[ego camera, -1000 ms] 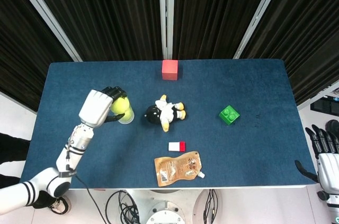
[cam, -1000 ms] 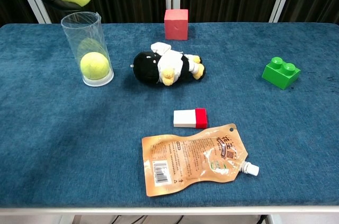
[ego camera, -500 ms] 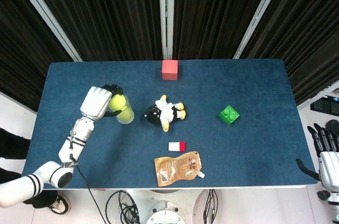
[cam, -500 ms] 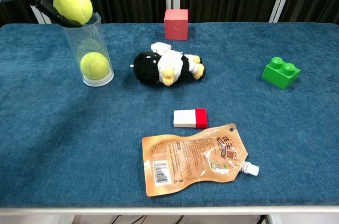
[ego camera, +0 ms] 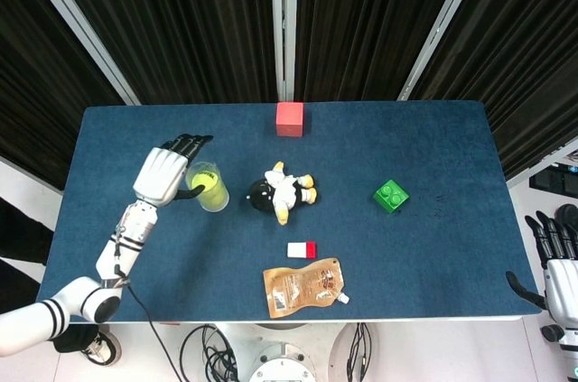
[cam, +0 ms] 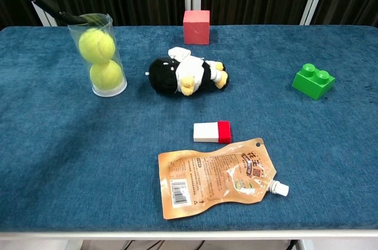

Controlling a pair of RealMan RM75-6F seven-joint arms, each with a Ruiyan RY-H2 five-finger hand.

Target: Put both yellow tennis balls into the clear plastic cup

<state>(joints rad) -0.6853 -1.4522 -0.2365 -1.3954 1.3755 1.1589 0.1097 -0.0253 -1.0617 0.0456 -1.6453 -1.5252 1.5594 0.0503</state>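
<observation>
**Both balls stacked in cup; left hand to clear the rim**

Left hand (ego camera: 165, 172) hovers just beside and above the clear plastic cup (cam: 98, 55), fingers spread, holding nothing. In the chest view a dark fingertip (cam: 52, 7) sits at or very near the cup's rim; contact cannot be resolved.

Step in hand, as judged: retreat. Lift straight up and away to the left before any sideways sweep, so no finger catches the rim and tips the tall, narrow cup.

Cup stands upright at the table's (ego camera: 433, 129) left side, well left of the plush penguin (cam: 184, 75). Transparent wall shows the upper tennis ball (cam: 96, 45) resting on the lower tennis ball (cam: 106, 75), both fuzzy yellow-green, fully below the rim.

Right hand (ego camera: 553, 260) sits off the table's right edge, fingers extended, holding nothing.
</observation>
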